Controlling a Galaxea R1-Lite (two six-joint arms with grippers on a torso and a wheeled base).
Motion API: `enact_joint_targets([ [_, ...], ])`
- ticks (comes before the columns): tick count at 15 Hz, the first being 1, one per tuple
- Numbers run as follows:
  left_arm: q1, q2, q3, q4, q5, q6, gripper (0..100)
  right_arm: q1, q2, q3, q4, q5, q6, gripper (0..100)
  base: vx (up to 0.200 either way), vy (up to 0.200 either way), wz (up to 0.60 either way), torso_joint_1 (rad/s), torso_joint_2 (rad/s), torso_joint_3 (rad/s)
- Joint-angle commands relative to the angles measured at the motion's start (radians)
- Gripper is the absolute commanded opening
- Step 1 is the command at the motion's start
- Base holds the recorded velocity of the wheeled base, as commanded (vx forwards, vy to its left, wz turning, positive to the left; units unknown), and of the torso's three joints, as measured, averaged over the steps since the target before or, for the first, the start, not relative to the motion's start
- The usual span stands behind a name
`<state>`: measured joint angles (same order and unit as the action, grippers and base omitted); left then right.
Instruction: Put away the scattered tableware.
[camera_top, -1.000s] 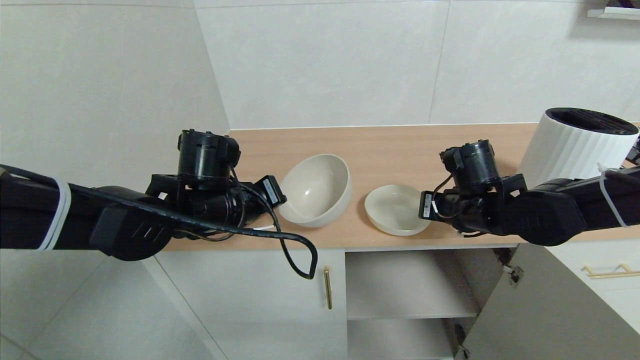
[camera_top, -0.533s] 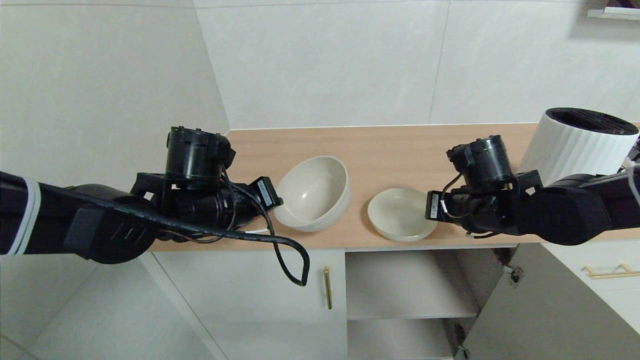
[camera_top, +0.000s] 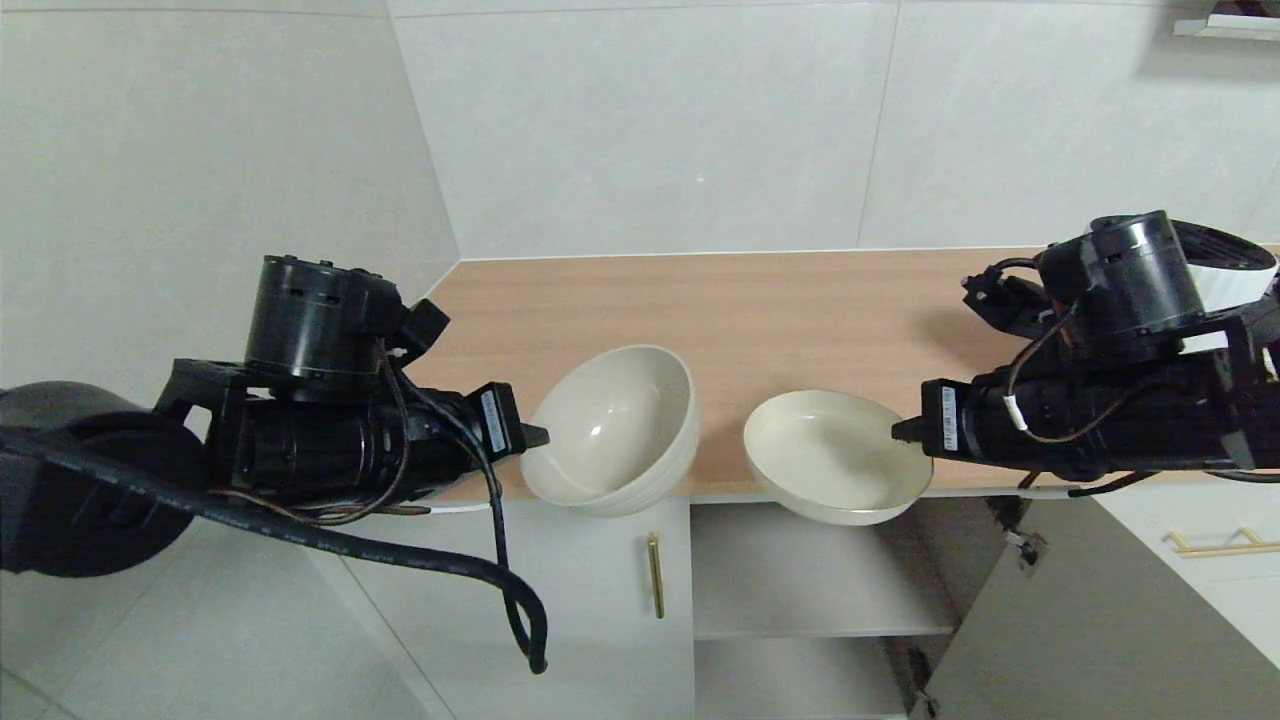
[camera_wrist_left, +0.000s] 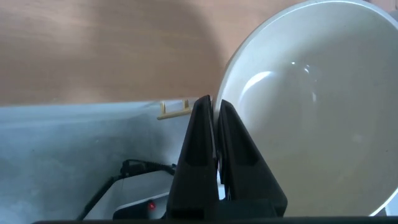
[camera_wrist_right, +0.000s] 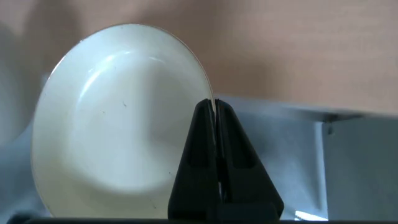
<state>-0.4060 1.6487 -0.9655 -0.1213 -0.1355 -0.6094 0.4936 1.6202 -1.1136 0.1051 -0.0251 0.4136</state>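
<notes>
Both bowls have come up off the surface (camera_top: 760, 300) since a second ago and got pulled back toward the robot, so now they hang out past its front edge. Left fingers (camera_top: 533, 437) are clamped shut on the rim of the deep bowl (camera_top: 615, 430), pinching the wall at its 9 o'clock side. The left wrist view shows the same pinch, with the rim running between the two fingers. Right fingers (camera_top: 900, 430) are closed on the rim of the shallow bowl (camera_top: 825, 455) at its 3 o'clock side.

The shallow bowl is at 3 o'clock of the deep one, near but not touching. My guess is the edge grips are because a bowl gives you nothing else to grab, and taking the outer sides keeps the two arms apart. Both are roughly mouth-up, the deep one tipped a bit.

An open cupboard shelf (camera_top: 810, 570) is at 6 o'clock right under the shallow bowl, with the cupboard door (camera_top: 1080, 620) swung out, so I'd bet that's where they're headed. A white ribbed container (camera_top: 1240, 275) sits behind the right arm.
</notes>
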Motion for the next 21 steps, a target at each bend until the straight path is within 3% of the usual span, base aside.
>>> enact_joint_targets([
  [1,-0.008,-0.024,0.013,0.002,0.001,0.003,0,-0.001,-0.062,0.029,0.004,0.017,-0.009,0,0.0,0.0,0.0,0.0,0.0,0.0],
  [3,-0.01,-0.027,0.013,0.003,0.001,0.003,0,-0.017,-0.069,0.072,0.002,0.022,-0.096,0,0.0,0.0,0.0,0.0,0.0,0.0],
  [8,-0.017,-0.027,0.013,0.02,-0.001,0.007,0,-0.018,-0.065,0.081,0.002,0.024,-0.107,0,-0.12,0.0,0.0,0.004,0.0,0.0],
  [12,-0.028,-0.027,0.025,0.018,-0.001,0.043,0,-0.018,-0.06,0.081,0.004,0.022,-0.108,0,0.0,0.0,0.0,0.0,0.0,0.0],
  [21,-0.031,-0.024,0.028,0.02,-0.001,0.045,0,-0.018,-0.031,0.083,0.002,0.022,-0.11,0,0.0,0.0,0.0,0.0,0.0,0.0],
])
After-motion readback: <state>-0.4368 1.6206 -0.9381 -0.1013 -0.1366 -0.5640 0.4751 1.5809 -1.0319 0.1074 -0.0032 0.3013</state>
